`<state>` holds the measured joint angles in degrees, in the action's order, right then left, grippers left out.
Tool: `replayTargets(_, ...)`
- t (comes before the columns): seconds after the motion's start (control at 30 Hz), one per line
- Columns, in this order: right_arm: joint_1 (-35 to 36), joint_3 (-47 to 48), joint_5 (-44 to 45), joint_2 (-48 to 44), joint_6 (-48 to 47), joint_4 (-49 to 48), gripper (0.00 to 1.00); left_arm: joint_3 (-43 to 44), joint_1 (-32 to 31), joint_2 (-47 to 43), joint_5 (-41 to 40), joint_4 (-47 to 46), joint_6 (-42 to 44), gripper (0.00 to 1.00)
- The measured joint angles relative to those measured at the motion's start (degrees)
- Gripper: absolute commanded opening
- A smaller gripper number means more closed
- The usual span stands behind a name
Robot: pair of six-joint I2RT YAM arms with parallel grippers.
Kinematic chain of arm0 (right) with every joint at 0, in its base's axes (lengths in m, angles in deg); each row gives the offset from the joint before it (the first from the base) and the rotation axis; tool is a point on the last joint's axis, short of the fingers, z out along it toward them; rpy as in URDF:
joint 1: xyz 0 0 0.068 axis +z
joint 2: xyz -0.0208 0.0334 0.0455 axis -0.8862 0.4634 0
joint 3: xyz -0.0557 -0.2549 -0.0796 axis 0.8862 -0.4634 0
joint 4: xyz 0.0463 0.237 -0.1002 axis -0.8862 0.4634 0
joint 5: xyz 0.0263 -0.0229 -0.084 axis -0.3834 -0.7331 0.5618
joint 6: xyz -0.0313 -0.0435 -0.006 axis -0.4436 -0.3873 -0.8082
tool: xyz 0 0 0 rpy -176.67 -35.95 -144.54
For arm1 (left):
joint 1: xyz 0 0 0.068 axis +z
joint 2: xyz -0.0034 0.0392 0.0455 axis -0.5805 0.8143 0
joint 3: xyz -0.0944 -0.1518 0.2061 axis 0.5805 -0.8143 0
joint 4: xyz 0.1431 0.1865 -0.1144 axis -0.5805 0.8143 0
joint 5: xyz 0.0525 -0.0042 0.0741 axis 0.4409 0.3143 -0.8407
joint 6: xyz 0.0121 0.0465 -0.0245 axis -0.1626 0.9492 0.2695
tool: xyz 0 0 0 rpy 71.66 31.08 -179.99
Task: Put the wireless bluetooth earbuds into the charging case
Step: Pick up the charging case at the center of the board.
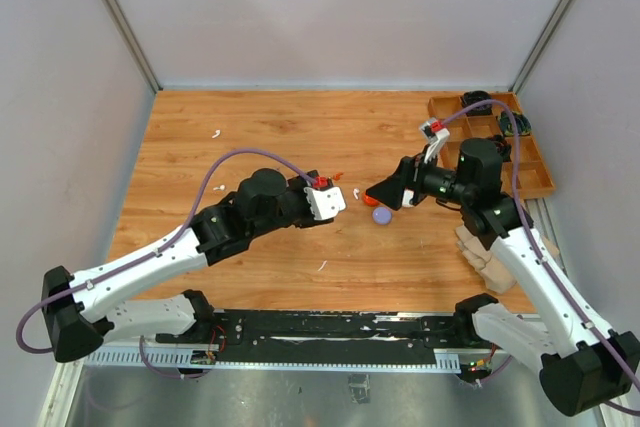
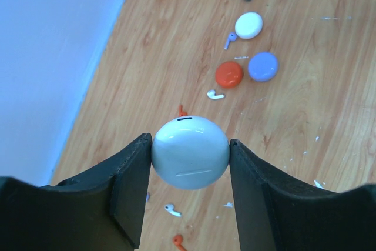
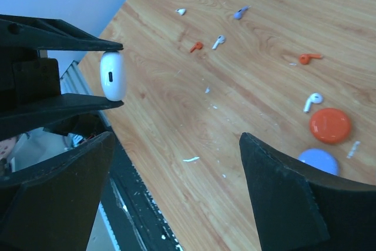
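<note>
My left gripper (image 2: pixel 190 156) is shut on a round white charging case (image 2: pixel 190 152), closed, held above the table; the right wrist view shows the case edge-on (image 3: pixel 113 76). My right gripper (image 3: pixel 176 163) is open and empty, above the table facing the left gripper (image 1: pixel 340 199). Tiny earbuds lie scattered on the wood: a white one (image 2: pixel 215 94), a lilac one (image 2: pixel 229 40), an orange one (image 2: pixel 181 110), another white one (image 2: pixel 172 209). The right wrist view shows a white one (image 3: pixel 312 100) and an orange one (image 3: pixel 309 58).
A red puck (image 2: pixel 229 74), a lilac-blue puck (image 2: pixel 262 66) and a white puck (image 2: pixel 248 25) lie together mid-table, under the right gripper (image 1: pixel 380 195). A wooden compartment tray (image 1: pixel 535 172) stands back right. Pale blocks (image 1: pixel 485 252) lie at the right edge.
</note>
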<state>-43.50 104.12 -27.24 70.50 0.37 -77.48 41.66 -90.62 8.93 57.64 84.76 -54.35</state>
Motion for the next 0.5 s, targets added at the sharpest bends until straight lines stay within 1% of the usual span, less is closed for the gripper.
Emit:
replayTargets(0.23, 7.13, 0.96, -0.37, 4.13, 3.23, -2.14, 0.74, 0.07, -3.58, 2.14, -0.44, -1.97, 5.79, 0.31)
replayTargets(0.33, 10.19, 1.84, 0.24, 5.03, 3.91, -2.73, 0.67, 0.17, -4.68, 4.09, -0.87, -2.08, 7.30, 0.31)
replayTargets(0.4, 11.58, 2.47, 0.70, 5.44, 4.28, -3.37, 0.62, 0.24, -5.07, 5.05, -1.05, -2.14, 7.91, 0.31)
replayTargets(0.5, 12.74, 2.80, 1.57, 6.16, 4.48, -4.33, 0.56, 0.35, -5.49, 5.95, -1.36, -2.12, 8.55, 0.31)
